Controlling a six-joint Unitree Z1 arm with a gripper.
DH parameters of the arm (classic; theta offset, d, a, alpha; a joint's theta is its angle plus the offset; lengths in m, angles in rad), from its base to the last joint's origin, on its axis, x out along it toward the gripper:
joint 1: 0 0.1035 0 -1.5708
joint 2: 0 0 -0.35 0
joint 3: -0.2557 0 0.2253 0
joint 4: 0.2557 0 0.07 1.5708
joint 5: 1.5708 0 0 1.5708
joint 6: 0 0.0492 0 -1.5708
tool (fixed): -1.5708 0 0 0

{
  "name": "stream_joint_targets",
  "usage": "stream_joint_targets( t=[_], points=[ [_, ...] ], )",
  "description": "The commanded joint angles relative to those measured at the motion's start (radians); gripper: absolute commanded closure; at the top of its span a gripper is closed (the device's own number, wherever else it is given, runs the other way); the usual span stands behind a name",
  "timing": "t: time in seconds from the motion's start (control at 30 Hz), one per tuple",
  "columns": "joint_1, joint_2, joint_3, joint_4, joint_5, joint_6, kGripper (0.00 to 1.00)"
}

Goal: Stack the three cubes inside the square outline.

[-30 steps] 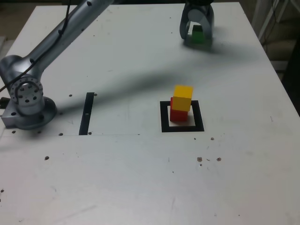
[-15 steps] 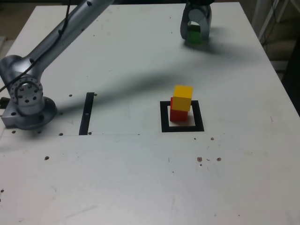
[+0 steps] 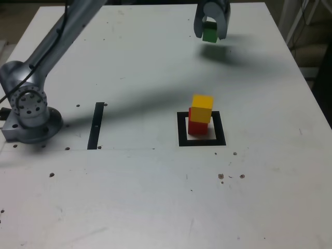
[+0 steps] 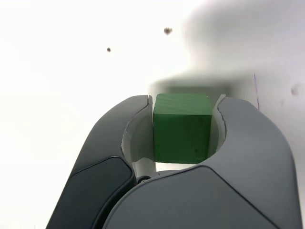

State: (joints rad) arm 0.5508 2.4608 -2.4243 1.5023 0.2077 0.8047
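At the far side of the table, towards the exterior view's right, my gripper (image 3: 210, 31) is shut on the green cube (image 3: 210, 34) and holds it above the table, with its shadow on the surface below. The wrist view shows the green cube (image 4: 181, 127) clamped between both fingers of the gripper (image 4: 183, 117). The yellow cube (image 3: 202, 108) sits on the red cube (image 3: 196, 124), slightly skewed, inside the square outline (image 3: 202, 140) nearer the middle of the table. The gripper is well behind that stack.
A narrow black strip (image 3: 96, 125) lies on the white table (image 3: 155, 197) at the exterior view's left, close to the arm's grey base (image 3: 30, 114). Small dark holes dot the table. The table's right edge (image 3: 311, 93) borders clutter beyond.
The gripper, already closed on the green cube, lifted it off the table and shifted slightly to the exterior view's left. The red and yellow stack has not moved.
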Motion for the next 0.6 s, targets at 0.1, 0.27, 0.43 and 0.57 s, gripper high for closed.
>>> stream_joint_targets(
  t=[0.1, 0.27, 0.43, 0.57],
  points=[
    [-0.023, -0.086, 0.081, -0.017, -0.017, -0.024, 0.75],
    [-0.047, -0.158, 0.171, -0.021, -0.042, -0.052, 0.75],
    [-0.080, -0.235, 0.279, -0.028, -0.072, -0.089, 0.75],
    [-0.112, -0.291, 0.360, -0.044, -0.086, -0.123, 0.75]
  ],
)
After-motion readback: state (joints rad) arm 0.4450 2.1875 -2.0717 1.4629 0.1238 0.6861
